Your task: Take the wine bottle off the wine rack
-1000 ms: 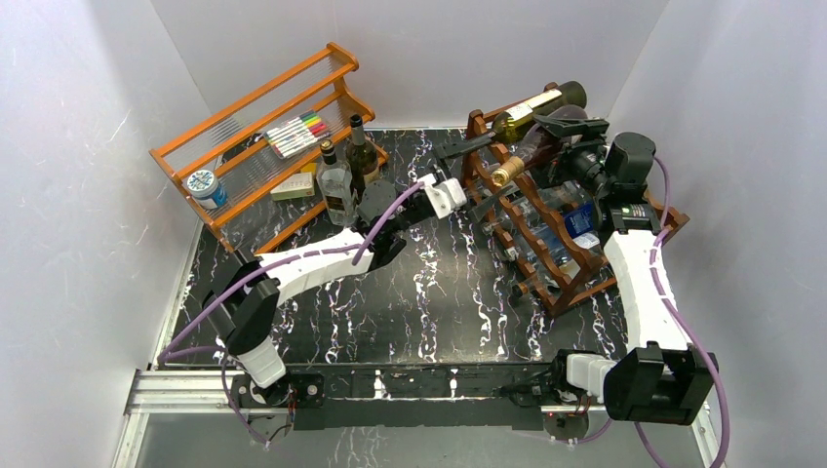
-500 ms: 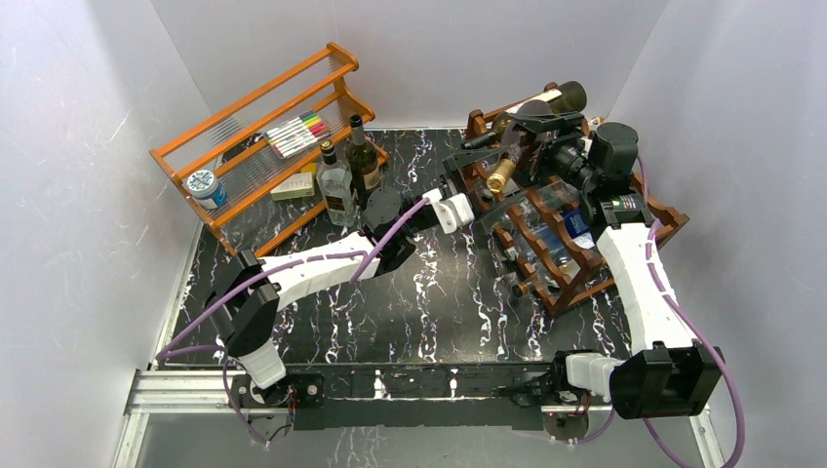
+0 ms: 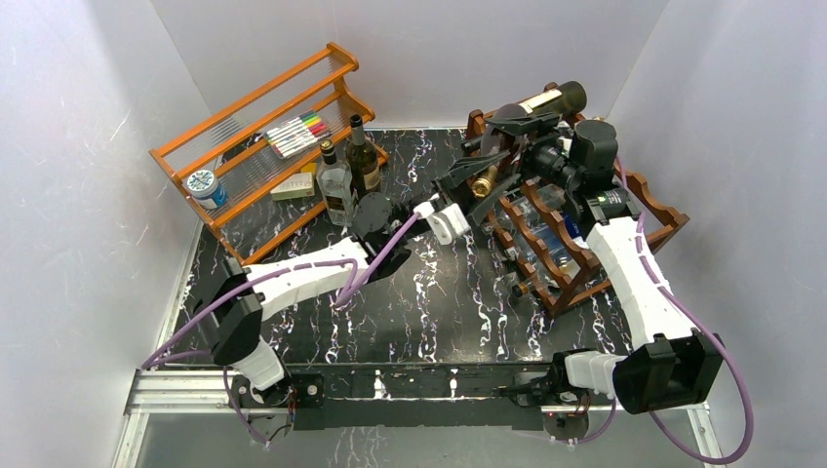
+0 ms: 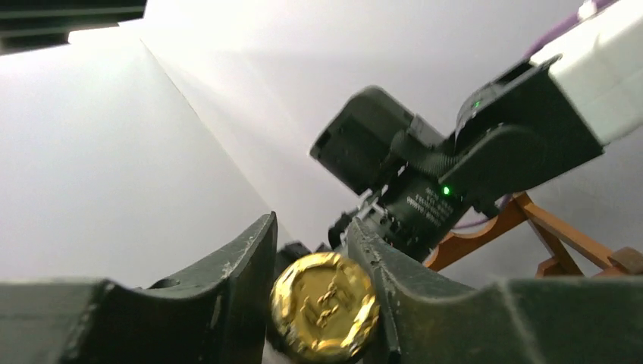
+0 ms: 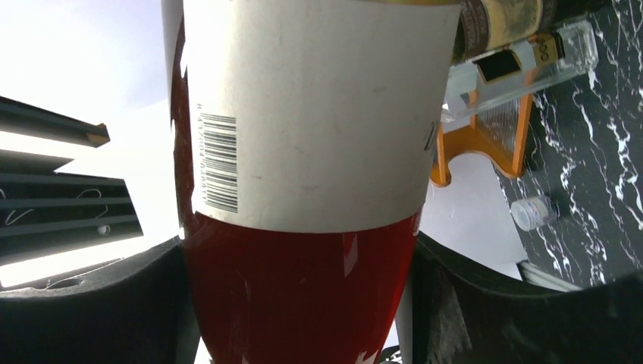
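Red wine bottle (image 5: 303, 227) clamped by right pincer (image 5: 303, 303); left pincer (image 4: 318, 303) apart around its cap.

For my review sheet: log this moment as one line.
right gripper: shut on wine bottle | left gripper: around its gold cap | wine rack: more bottles

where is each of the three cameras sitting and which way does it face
Top external: fixed above and behind, looking down on the black marbled table, both arms, and the dark reddish-brown scalloped wooden wine rack.
Left wrist: low, tilted upward past its own dark fingers at the gold bottle cap and the other arm.
Right wrist: close along its dark fingers, filled by the red wine bottle with white label.
Shared: both wrist views show that one bottle, opposite ends.
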Motion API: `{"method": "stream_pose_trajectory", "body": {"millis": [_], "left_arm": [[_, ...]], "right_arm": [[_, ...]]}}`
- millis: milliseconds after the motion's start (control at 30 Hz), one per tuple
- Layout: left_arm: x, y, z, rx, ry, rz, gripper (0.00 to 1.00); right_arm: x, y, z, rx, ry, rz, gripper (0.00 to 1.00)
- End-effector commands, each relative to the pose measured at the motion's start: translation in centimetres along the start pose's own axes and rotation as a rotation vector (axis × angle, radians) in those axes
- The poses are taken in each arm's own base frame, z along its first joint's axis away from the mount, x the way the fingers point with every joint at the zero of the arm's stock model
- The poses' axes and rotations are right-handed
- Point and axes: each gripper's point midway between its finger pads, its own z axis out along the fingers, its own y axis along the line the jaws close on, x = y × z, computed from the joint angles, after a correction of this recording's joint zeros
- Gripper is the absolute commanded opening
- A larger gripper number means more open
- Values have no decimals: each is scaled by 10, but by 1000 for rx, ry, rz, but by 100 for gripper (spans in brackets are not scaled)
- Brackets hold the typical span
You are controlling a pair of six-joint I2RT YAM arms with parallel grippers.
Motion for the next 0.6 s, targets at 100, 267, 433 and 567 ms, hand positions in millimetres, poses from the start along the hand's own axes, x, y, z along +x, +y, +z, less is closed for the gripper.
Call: {"method": "stream_pose_trajectory", "body": {"millis": [100,267,433,567], "left_arm": [[-82,38,-14,-114,-113,144,0],[-91,49,-27,-162,-68,168,0],[-105,66,-32,-204,-42,159,0],[-121,85,-40,-268,-16,116,0]], "right_arm": [[88,106,-45,-339,187,-236,32],[87,100,-45,-334,186,-223,46],[85,98,-39,-323,192,-222,64],[83,92,-35,-286,193,-231,96]]}}
